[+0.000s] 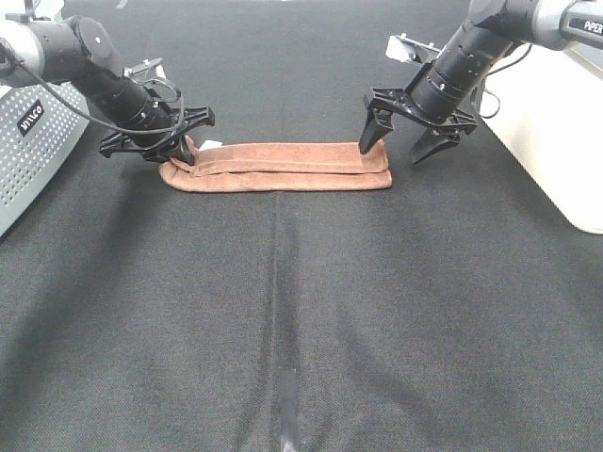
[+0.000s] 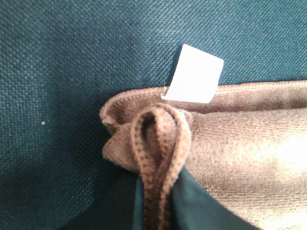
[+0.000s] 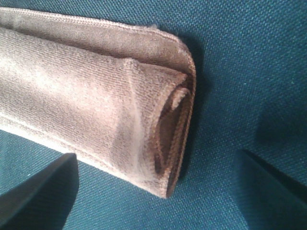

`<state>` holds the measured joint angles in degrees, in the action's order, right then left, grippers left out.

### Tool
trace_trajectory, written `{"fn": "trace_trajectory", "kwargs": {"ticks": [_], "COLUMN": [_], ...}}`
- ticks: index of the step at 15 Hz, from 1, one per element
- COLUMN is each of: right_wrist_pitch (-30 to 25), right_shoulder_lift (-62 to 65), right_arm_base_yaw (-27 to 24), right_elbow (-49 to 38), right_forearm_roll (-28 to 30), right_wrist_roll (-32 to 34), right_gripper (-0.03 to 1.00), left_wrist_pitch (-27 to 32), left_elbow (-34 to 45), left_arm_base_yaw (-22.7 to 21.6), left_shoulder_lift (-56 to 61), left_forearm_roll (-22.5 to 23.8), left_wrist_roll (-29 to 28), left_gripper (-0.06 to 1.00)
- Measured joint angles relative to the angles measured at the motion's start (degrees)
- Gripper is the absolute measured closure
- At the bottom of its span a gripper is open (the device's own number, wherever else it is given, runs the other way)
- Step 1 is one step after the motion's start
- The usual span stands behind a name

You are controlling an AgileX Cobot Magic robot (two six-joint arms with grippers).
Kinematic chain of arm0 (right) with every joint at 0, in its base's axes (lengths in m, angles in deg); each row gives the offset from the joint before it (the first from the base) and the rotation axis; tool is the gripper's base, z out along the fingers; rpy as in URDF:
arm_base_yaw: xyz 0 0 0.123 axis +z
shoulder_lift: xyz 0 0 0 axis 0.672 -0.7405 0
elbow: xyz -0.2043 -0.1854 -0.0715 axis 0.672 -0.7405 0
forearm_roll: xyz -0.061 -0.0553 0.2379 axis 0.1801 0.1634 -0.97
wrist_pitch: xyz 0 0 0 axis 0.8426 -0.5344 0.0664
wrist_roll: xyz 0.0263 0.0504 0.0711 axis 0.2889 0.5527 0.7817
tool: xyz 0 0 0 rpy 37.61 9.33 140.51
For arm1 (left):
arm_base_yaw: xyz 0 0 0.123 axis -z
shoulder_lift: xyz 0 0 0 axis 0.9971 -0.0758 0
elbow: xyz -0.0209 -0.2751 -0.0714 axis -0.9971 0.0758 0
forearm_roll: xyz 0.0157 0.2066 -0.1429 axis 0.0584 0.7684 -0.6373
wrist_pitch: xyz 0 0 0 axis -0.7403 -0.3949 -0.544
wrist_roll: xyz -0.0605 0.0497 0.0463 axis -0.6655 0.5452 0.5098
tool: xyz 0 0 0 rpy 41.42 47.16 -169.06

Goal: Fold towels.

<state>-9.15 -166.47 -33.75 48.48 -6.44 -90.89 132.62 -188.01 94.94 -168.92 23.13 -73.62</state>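
Mostly the black table (image 1: 283, 330) was bare, with lots of room at the front. A grey basket (image 1: 33, 155) sat at its left edge and a white bin (image 1: 556, 141) at its right. The brown towel (image 1: 283, 169) lay far back in the middle, folded into a long thin strip. Folding it end to end looked like the next step. The left fingers (image 1: 186, 151) pinched its left end. The right fingers (image 1: 375, 127) hung wide open over its right end and held nothing. A white tag (image 2: 194, 74) stuck out by the left end.
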Motion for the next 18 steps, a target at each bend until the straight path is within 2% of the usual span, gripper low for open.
{"fn": "trace_trajectory", "kwargs": {"ticks": [3,5,7,9,10,11,13,15,17,18], "right_wrist_pitch": [-0.1,-0.6,-1.9,-3.2,-3.6,-4.2,-5.4,-6.2,-8.0,-8.3], "right_shoulder_lift": [0.8,1.9,2.9,5.1,6.3,7.5,9.8,11.3,11.6,11.6], "right_arm_base_yaw": [0.0,0.0,0.0,0.0,0.0,0.0,0.0,0.0,0.0,0.0], "right_elbow": [0.0,0.0,0.0,0.0,0.0,0.0,0.0,0.0,0.0,0.0], "right_forearm_roll": [0.0,0.1,0.2,0.3,0.5,1.0,2.2,4.2,5.3,5.4], "right_wrist_roll": [1.3,1.7,1.7,1.7,1.7,1.7,1.7,1.8,1.8,1.8], "right_gripper": [0.15,0.15,0.15,0.15,0.15,0.15,0.15,0.15,0.15,0.15], "left_wrist_pitch": [3.2,6.9,9.8,11.7,12.0,11.6,9.2,3.8,-0.1,-1.6], "left_elbow": [-0.6,-3.1,-6.8,-9.1,-9.3,-9.3,-9.3,-9.3,-9.3,-9.3], "left_arm_base_yaw": [0.0,0.0,0.0,0.1,1.4,3.0,7.0,11.9,14.2,14.7], "left_shoulder_lift": [2.4,5.0,6.3,6.4,6.4,6.3,6.1,4.5,2.9,2.6], "left_forearm_roll": [5.9,12.3,14.0,8.0,2.5,-0.1,-3.4,-5.4,-6.1,-6.6], "left_wrist_roll": [0.0,-1.1,-1.8,-1.9,-2.0,-2.0,-2.2,-4.7,-6.9,-7.5], "left_gripper": [0.87,0.87,0.87,0.86,0.86,0.86,0.86,0.86,0.8,0.62]}}
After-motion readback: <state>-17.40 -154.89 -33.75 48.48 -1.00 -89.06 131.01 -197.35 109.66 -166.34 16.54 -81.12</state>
